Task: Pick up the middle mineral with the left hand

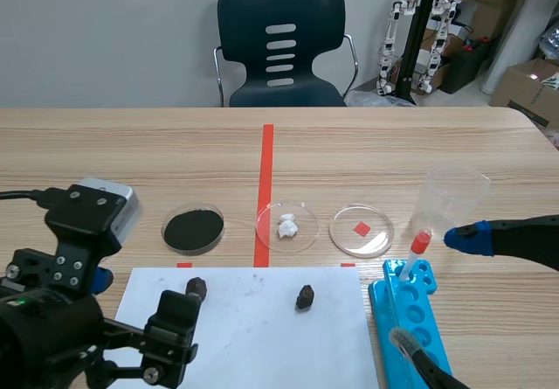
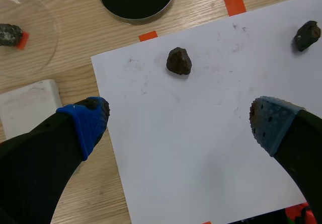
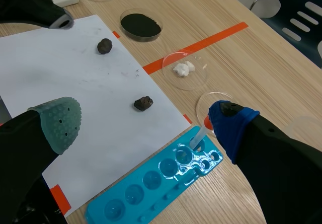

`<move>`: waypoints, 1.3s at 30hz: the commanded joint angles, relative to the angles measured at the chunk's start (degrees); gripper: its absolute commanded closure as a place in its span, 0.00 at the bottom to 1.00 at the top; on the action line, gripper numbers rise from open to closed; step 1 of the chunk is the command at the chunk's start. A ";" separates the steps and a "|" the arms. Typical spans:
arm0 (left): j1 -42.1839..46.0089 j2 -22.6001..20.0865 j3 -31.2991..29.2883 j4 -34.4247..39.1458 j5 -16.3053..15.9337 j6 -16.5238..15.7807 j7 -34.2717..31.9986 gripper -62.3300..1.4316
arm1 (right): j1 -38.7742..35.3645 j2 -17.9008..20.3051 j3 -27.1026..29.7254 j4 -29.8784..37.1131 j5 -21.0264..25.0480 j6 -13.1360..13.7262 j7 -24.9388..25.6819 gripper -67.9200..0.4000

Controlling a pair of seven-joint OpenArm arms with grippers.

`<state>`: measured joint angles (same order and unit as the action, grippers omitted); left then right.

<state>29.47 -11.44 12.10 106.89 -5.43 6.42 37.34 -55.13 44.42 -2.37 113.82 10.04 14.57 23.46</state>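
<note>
Approaching: the middle mineral (image 2: 179, 61), a dark brown lump on the white paper sheet (image 2: 201, 148) near its far corner, just ahead of the left gripper (image 2: 178, 126). I judge it the middle one because one mineral sits in a petri dish (image 2: 40, 53) off to one side and another dark mineral (image 2: 307, 35) lies further along the sheet.
Left fingers: spread wide and holding nothing, with the pads over the sheet.
Grasp advice: move forward until the lump sits between the pads, drop low, then pinch across its narrower width. Its uneven facets may let it roll or squirt out, and the paper may drag along.
Right gripper (image 3: 143, 126): fingers apart and empty, over the blue well tray (image 3: 146, 183), where a red-bulbed dropper (image 1: 413, 253) stands.
Surface: pale wood-grain table (image 1: 105, 162) with an orange-red tape line. On it are petri dishes holding black powder (image 1: 193, 229) and white lumps (image 1: 286, 225), and a clear beaker (image 1: 450, 198).
Room: dark chair (image 1: 281, 44) and cardboard boxes (image 1: 524, 83).
</note>
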 commanded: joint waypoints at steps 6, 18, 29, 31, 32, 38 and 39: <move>-11.61 -0.02 8.39 -4.70 -0.15 11.43 8.26 0.05 | 0.04 0.02 0.04 0.31 0.61 -0.02 0.66 0.22; -31.76 0.50 17.16 -18.58 -2.73 23.08 27.10 0.05 | 0.04 0.02 0.04 0.31 0.61 -0.02 0.68 0.22; -40.68 4.07 17.53 -29.86 -3.54 23.02 32.83 0.05 | 0.04 0.02 0.04 0.31 0.61 -0.02 0.68 0.22; -41.70 4.72 17.53 -31.95 -4.26 23.02 32.83 0.05 | 0.04 0.02 0.04 0.31 0.61 -0.02 0.68 0.22; -42.07 4.76 17.53 -32.94 -4.31 23.02 32.83 0.05 | 0.04 0.02 0.04 0.31 0.61 -0.02 0.66 0.22; -43.78 6.08 17.53 -37.42 -5.18 22.77 33.05 0.05 | 0.04 0.02 0.04 0.31 0.61 -0.02 0.68 0.22; -44.00 6.05 17.53 -37.92 -5.40 22.77 33.00 0.05 | 0.04 0.02 0.04 0.31 0.61 -0.02 0.68 0.22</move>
<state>-13.76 -5.69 29.71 67.99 -10.72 29.34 70.28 -55.13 44.42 -2.37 113.82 10.04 14.57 23.46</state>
